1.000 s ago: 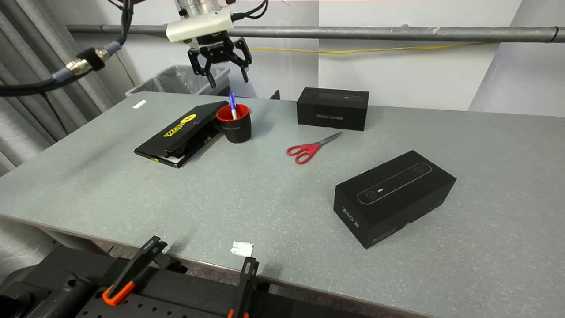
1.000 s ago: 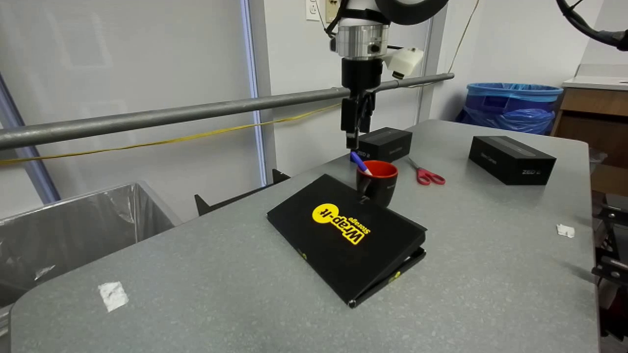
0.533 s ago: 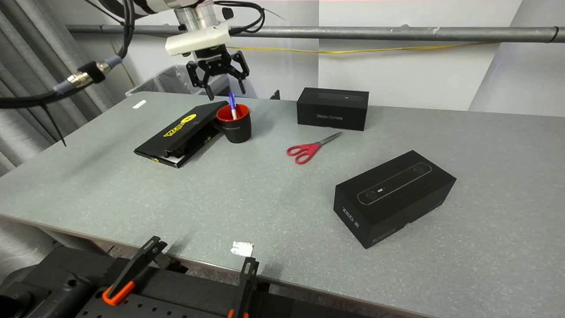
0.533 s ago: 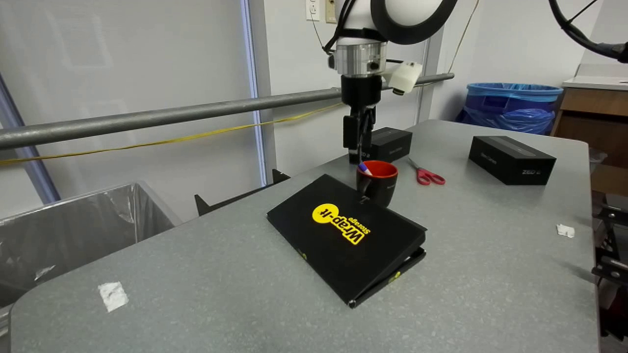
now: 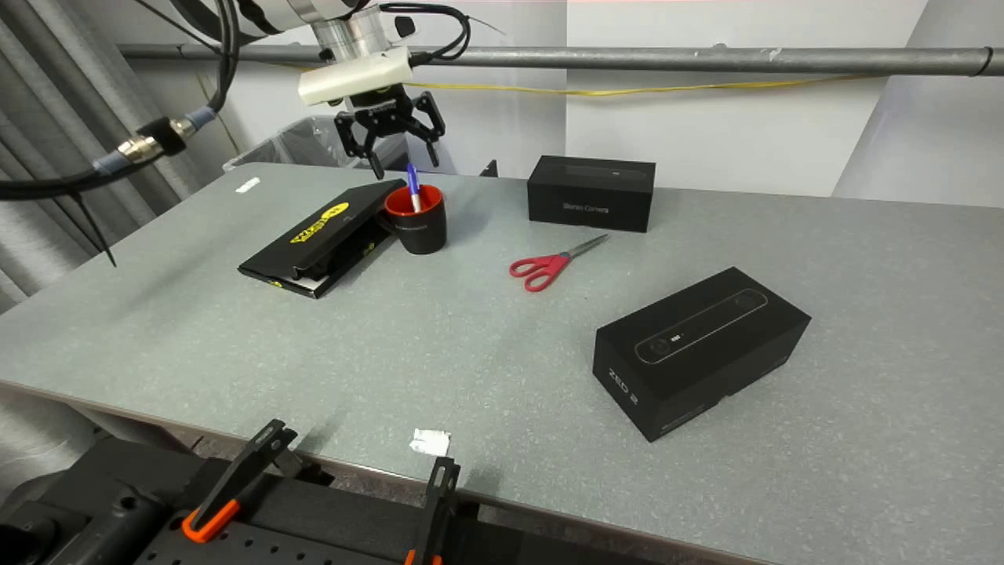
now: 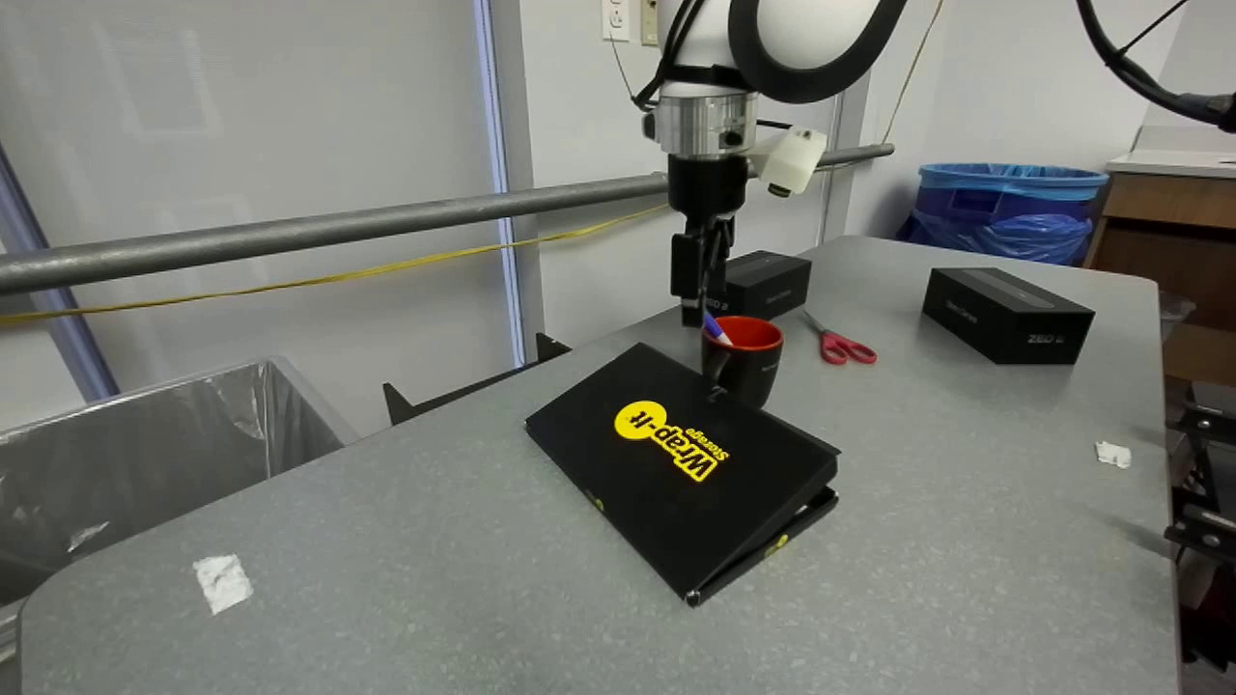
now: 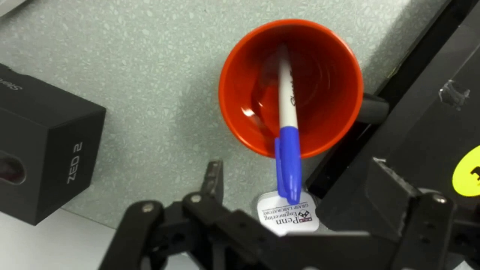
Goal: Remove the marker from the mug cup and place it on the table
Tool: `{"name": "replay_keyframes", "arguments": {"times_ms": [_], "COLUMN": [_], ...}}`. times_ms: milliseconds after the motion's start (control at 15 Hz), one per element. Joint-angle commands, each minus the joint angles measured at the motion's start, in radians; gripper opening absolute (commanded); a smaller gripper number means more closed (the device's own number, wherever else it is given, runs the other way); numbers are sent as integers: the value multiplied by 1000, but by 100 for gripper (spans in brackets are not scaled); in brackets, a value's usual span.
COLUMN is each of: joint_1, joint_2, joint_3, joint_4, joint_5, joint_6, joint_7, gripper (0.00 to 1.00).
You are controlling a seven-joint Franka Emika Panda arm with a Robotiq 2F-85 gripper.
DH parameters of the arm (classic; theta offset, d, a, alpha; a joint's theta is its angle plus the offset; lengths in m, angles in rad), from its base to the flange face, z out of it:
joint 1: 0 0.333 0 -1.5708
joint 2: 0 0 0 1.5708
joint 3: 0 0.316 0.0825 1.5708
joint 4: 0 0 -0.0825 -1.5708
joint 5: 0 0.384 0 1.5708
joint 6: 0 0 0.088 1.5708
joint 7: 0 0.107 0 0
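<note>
The marker leans inside the mug cup, with its blue cap sticking out over the rim; the cap also shows in an exterior view. In the wrist view the marker's white barrel runs down into the red inside of the mug cup. The dark mug cup stands upright on the grey table. My gripper is open and empty, just above and behind the mug cup. In the wrist view the gripper's fingers stand wide apart on either side of the cap, not touching it.
A black Wrap-It box lies close beside the mug's handle. Red-handled scissors and two black camera boxes lie on the table. A lined bin stands past the table edge. A white printed card is below the cap.
My gripper has come down toward the marker's cap and stayed open; over the last half second it has shifted only slightly. The marker and the mug cup have not moved.
</note>
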State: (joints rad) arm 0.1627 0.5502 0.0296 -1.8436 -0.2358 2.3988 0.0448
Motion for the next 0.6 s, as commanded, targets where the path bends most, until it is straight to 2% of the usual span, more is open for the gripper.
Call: {"name": "replay_keyframes", "arguments": {"times_ms": [0,200,267,400,533], "joint_1": [8,5,-1,-2,-3], "joint_2": [-1,11,15,17,14], "joint_3": [-15,-11,-4,-1,0], "joint_4": [1,9,12,10,8], "joint_5": [-14,-8,4,4,5], "joint_6": [25,20,19,26,28], "joint_7": [10,2,-7,-13,-14], "gripper": [100,96,74,69,55]}}
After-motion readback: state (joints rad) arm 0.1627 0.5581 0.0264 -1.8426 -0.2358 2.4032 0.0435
